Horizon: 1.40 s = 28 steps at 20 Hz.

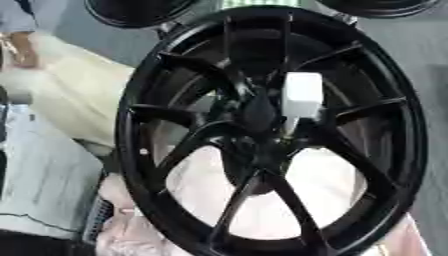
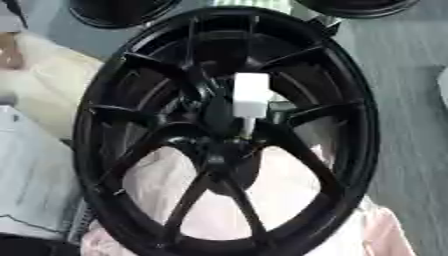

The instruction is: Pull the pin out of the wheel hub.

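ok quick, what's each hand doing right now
left hand: not in view
right hand: not in view
white pin: at the wheel hub, no fingers seen on it

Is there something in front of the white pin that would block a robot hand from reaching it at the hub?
Nothing visible covers the white pin; it stands out from the centre of the black wheel, in front of the spokes, with its whole block exposed. No robot hand shows in either view, so its approach path cannot be judged.
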Tool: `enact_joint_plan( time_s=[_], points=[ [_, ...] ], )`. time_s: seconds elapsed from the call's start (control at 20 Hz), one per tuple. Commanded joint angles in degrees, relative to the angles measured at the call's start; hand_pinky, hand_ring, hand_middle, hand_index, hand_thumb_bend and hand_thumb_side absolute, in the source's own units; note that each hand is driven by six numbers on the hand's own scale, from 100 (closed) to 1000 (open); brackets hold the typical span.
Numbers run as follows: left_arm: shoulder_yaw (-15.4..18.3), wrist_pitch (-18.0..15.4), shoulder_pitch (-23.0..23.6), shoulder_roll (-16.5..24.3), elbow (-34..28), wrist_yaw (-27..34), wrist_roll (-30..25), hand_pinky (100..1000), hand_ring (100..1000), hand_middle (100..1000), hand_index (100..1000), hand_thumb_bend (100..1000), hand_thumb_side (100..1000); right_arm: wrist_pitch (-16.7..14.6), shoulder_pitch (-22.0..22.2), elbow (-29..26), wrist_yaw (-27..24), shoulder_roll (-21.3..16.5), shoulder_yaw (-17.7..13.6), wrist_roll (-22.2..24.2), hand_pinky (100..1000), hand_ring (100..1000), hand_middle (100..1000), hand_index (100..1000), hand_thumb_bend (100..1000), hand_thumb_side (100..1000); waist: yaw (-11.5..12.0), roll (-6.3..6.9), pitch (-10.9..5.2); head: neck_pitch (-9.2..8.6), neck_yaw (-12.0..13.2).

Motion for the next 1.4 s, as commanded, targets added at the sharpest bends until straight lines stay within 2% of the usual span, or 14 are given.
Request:
enact_joint_plan(
  time_s=[0.05,0.25,0.5,0.85,1.1,1.4],
  points=[
    [0.3,0.2,0.1,1.3,-1.1,0.3,-0.1,482,496,528,661,100,702,0.2,0.2,-1.3,0.7,-2.1,-0.3,0.2,637,586,553,635,262,241,0.1,-0.29,-1.73,0.04,-0.8],
    [0.4,0.2,1.8,2.6,-0.8,-0.2,-0.1,479,495,528,661,100,707,-0.6,2.6,-0.8,1.4,-5.4,0.3,1.0,648,601,566,643,273,238,-0.7,-0.83,-2.45,0.75,-0.5],
    [0.8,0.2,4.5,4.0,-0.3,-1.3,0.1,474,494,527,660,100,718,-4.6,5.0,1.6,0.8,-10.5,1.2,2.5,662,623,587,654,288,239,-2.3,-1.68,-2.81,2.13,0.2],
    [1.1,0.4,6.7,4.8,0.1,-2.3,0.2,471,493,527,660,100,726,-9.5,6.2,5.0,-0.2,-15.5,2.3,3.7,677,643,606,664,309,231,-1.5,-2.93,-3.34,4.18,0.5],
    [1.4,0.6,8.0,4.5,0.3,-2.6,0.5,471,493,527,660,100,731,-11.1,5.6,6.7,-0.5,-18.1,3.7,4.8,690,665,628,674,320,234,1.4,-4.06,-3.93,4.89,1.0],
    [1.7,0.6,9.2,5.1,0.4,-2.9,0.8,471,494,527,660,100,727,-14.1,0.7,11.0,-2.0,-25.1,6.6,7.1,709,684,637,684,362,203,1.7,-4.46,-5.16,4.93,1.2]
  ],
)
